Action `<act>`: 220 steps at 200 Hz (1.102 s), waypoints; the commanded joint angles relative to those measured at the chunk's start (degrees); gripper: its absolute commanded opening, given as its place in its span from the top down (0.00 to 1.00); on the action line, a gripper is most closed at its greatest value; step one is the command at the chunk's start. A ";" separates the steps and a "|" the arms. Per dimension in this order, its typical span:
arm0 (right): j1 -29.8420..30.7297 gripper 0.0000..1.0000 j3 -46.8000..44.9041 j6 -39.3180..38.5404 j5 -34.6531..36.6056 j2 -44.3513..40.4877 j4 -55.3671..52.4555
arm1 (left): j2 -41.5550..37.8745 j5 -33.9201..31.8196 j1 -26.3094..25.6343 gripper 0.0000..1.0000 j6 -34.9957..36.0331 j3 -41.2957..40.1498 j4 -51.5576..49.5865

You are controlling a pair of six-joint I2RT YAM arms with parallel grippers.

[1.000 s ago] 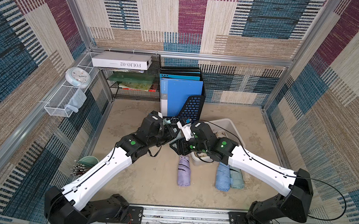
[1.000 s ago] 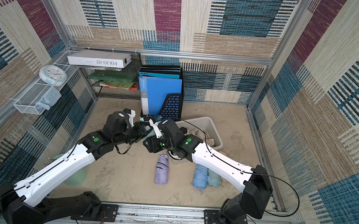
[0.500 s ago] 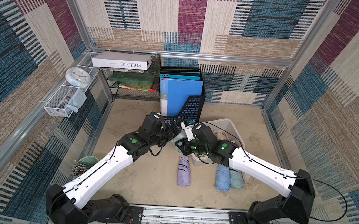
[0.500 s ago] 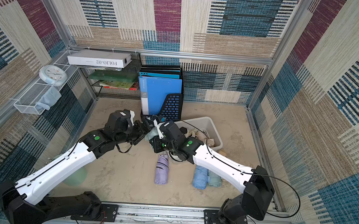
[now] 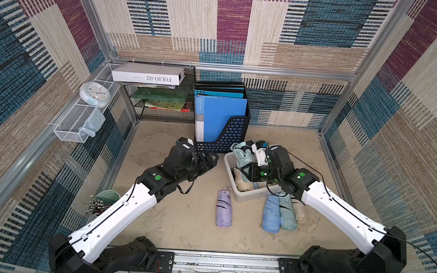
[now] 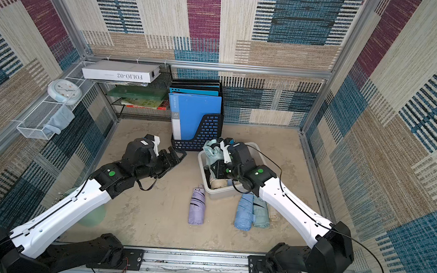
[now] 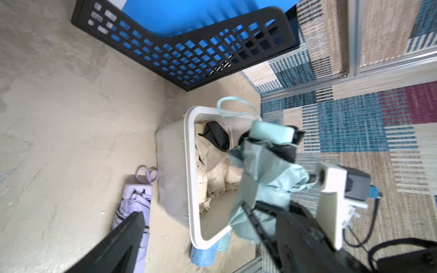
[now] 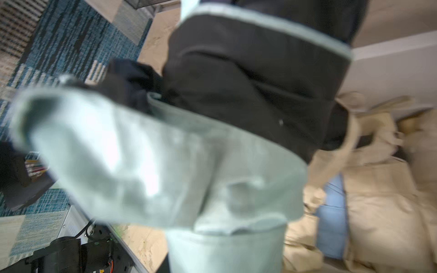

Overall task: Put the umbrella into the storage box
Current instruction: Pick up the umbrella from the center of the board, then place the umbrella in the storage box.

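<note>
Grips the mint-green umbrella (image 5: 243,155) in the right gripper (image 5: 249,171), jaws closed on its canopy, raised over the storage box (image 5: 250,196). Holds the left gripper (image 5: 208,160) spread wide and empty beside the black file holder (image 5: 227,140). Finds a beige umbrella (image 7: 212,170) inside the box, a lilac umbrella (image 5: 224,210) on the floor just beside it.

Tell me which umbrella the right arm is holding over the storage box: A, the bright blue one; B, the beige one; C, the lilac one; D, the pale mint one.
D: the right gripper is shut on the pale mint umbrella above the storage box.
</note>
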 commanded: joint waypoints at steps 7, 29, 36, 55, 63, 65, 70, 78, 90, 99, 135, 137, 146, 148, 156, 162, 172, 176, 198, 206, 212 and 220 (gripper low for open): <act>-6.35 0.84 -0.85 -5.33 -6.55 -1.47 -5.74 | 3.18 5.96 -1.08 0.13 1.54 -1.13 4.55; -10.71 0.84 -0.93 -7.81 -8.50 -0.69 -8.19 | 7.15 7.37 -2.89 0.13 1.97 -1.01 6.07; -11.51 0.84 -0.86 -8.42 -8.69 -0.30 -8.49 | 8.61 7.44 -3.40 0.13 2.09 -0.68 5.96; -12.96 0.83 -0.42 -9.80 -8.29 0.87 -8.57 | 12.39 7.79 -4.24 0.16 2.17 -0.14 6.38; -13.37 0.83 -0.33 -10.29 -8.14 1.62 -8.41 | 13.93 7.84 -4.42 0.17 2.04 0.11 6.44; -13.45 0.84 -0.33 -10.34 -8.08 1.77 -8.32 | 14.32 7.88 -4.43 0.18 2.02 0.12 6.50; -13.55 0.84 -0.25 -10.81 -7.79 2.23 -8.21 | 15.21 7.97 -4.46 0.18 2.02 0.22 6.76; -13.67 0.84 -0.01 -11.39 -7.52 3.20 -8.15 | 16.57 8.06 -4.51 0.20 2.02 0.52 6.96; -13.73 0.84 0.49 -12.17 -7.51 4.95 -8.02 | 18.78 8.44 -4.52 0.22 2.10 1.11 7.37; -13.82 0.84 1.03 -12.89 -7.74 6.47 -8.15 | 20.45 8.72 -4.52 0.23 2.32 1.74 7.50; -13.78 0.84 3.67 -15.90 -11.92 13.17 -8.88 | 25.23 9.73 -4.61 0.34 3.37 4.20 8.04; -13.81 0.84 3.81 -15.99 -12.35 13.49 -8.83 | 25.34 9.73 -4.61 0.34 3.37 4.32 7.98; -13.82 0.84 4.23 -16.16 -14.07 15.16 -8.73 | 26.18 9.73 -4.60 0.38 3.71 4.84 7.79; -13.82 0.85 4.24 -16.23 -14.38 15.38 -8.72 | 26.30 9.73 -4.65 0.39 3.83 4.86 7.81; -13.82 0.84 4.03 -16.21 -15.56 16.27 -8.31 | 26.77 9.60 -4.60 0.41 4.03 5.17 7.56; -13.82 0.84 3.67 -16.14 -16.24 16.72 -7.98 | 27.09 9.43 -4.60 0.43 4.21 5.37 7.54; -13.82 0.84 2.70 -16.07 -17.09 17.44 -7.22 | 27.37 9.22 -4.60 0.46 4.28 5.49 7.50; -13.82 0.84 2.40 -16.18 -17.49 17.69 -6.94 | 27.52 9.14 -4.58 0.47 4.30 5.58 7.49; -13.82 0.76 1.43 -16.39 -17.71 19.62 -6.63 | 28.34 9.21 -4.60 0.50 4.39 5.96 7.49; -13.82 0.61 1.41 -16.42 -16.23 19.85 -6.81 | 28.58 9.29 -4.60 0.51 4.47 6.13 7.47; -13.87 0.52 1.55 -16.41 -14.58 19.74 -7.07 | 28.78 9.29 -4.60 0.51 4.56 6.33 7.19; -13.84 0.45 1.94 -16.62 -12.65 19.25 -7.60 | 28.92 9.22 -4.60 0.52 4.72 6.49 7.18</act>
